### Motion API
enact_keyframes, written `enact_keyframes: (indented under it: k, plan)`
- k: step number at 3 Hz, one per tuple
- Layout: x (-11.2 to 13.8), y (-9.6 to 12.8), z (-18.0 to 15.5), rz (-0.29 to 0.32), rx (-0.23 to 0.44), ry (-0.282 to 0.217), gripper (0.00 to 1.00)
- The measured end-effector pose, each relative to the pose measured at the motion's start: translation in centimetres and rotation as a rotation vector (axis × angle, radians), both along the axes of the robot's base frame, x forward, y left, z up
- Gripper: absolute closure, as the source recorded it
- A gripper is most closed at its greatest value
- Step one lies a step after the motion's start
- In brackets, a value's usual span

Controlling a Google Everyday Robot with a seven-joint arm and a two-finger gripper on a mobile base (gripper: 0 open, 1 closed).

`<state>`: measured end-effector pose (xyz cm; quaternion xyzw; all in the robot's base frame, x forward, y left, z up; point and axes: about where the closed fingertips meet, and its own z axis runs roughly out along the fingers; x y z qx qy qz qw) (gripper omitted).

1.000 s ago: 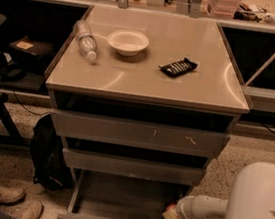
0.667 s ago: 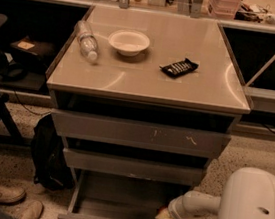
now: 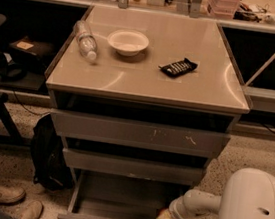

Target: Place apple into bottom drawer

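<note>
The bottom drawer (image 3: pixel 115 203) is pulled open at the foot of the grey cabinet. The apple (image 3: pixel 164 218), red-orange with a yellowish patch, is inside it near the right front corner. My gripper (image 3: pixel 170 214) reaches in from the right at the end of a white arm and is at the apple, which hides its tips. Whether the apple rests on the drawer floor is not visible.
On the cabinet top (image 3: pixel 146 77) lie a plastic bottle (image 3: pixel 87 41), a white bowl (image 3: pixel 128 42) and a dark snack bar (image 3: pixel 178 67). A black bag (image 3: pixel 45 157) sits on the floor at left, with a person's shoes (image 3: pixel 12 201). My white body (image 3: pixel 252 212) is at right.
The arm has shifted left and lower into the bottom drawer, carrying the apple with it.
</note>
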<state>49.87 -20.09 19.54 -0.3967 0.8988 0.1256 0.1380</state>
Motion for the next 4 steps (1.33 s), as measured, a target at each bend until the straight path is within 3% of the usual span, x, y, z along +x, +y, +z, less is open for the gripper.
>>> enact_keyframes:
  k: [1, 2, 4]
  plan:
    - [1.83, 2.66, -2.16, 0.047, 0.029, 0.007, 1.00]
    - [1.94, 2.67, -2.18, 0.048, 0.029, 0.005, 1.00]
    - [1.94, 2.67, -2.19, 0.048, 0.029, 0.005, 0.58]
